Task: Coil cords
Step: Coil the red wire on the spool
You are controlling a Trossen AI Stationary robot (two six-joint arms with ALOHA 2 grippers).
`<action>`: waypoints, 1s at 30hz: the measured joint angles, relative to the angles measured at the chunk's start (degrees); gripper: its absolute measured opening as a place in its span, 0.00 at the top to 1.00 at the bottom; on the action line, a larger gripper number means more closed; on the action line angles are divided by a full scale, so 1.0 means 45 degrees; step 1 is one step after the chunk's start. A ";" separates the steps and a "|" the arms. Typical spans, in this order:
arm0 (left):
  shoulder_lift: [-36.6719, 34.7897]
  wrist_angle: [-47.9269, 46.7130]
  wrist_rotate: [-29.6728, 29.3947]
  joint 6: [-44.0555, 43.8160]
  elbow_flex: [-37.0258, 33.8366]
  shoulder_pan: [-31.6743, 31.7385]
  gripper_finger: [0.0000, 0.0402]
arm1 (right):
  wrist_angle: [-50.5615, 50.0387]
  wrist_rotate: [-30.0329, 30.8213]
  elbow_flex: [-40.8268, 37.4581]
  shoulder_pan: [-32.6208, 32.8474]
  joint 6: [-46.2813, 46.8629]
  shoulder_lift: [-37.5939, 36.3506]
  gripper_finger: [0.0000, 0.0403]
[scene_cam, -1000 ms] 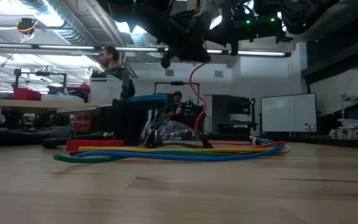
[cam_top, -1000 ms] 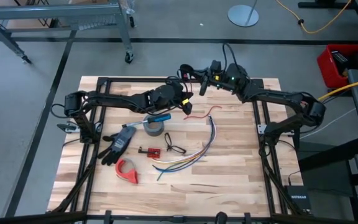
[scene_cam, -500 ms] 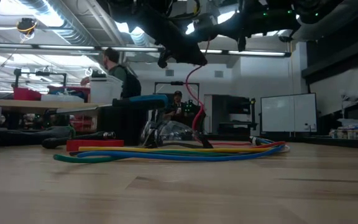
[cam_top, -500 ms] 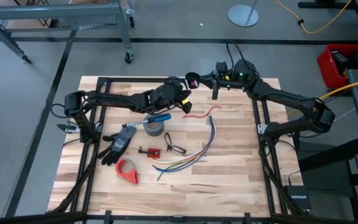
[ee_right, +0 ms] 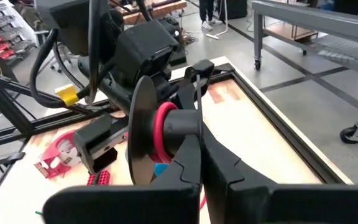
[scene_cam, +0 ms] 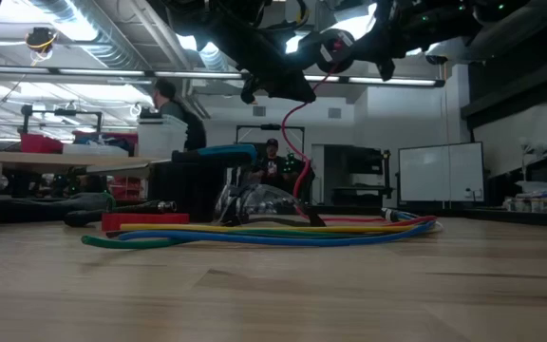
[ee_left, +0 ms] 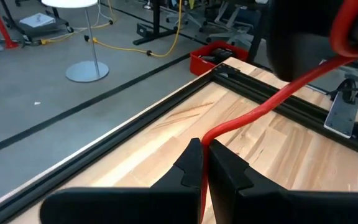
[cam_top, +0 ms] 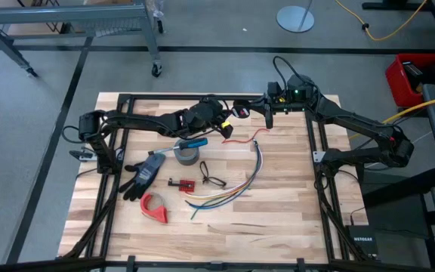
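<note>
Red wire [ee_left: 272,102] is stretched above the far part of the table [cam_top: 278,219], between the two grippers. One stretch of it is pinched between the pressed-together fingers of the left gripper [ee_left: 204,163], which is held above the far middle of the table. From there the wire rises to a dark spool [ee_right: 143,129], around whose hub a few red turns are wound. The spool is clamped by the right gripper [ee_right: 199,155], which is held just beside the left gripper, towards the far right corner. In the low view the wire [scene_cam: 297,142] is seen hanging in a curve from the raised grippers down to the table. Its loose remainder [cam_top: 242,140] is laid on the wood below them, near a bundle of multicoloured wires [cam_top: 236,189]. A roll of grey tape [cam_top: 186,154] and a black glove [cam_top: 143,175] are seen nearer the left side.
</note>
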 joint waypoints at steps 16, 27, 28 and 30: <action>0.0000 -0.0470 0.0747 0.0069 0.0000 0.0005 0.85 | 0.1469 0.0034 -0.0005 0.0024 0.0113 -0.0053 1.00; 0.0000 -0.0455 0.0949 0.0022 0.0000 -0.0073 0.84 | 0.3083 0.0034 -0.0015 0.0029 0.0512 -0.0053 1.00; 0.0000 -0.0455 0.0949 0.0022 0.0000 -0.0073 0.84 | 0.3198 0.0032 -0.0015 0.0029 0.0585 -0.0053 1.00; 0.0000 -0.0455 0.0949 0.0022 0.0000 -0.0078 0.84 | 0.3439 0.0024 -0.0019 0.0029 0.0740 -0.0053 1.00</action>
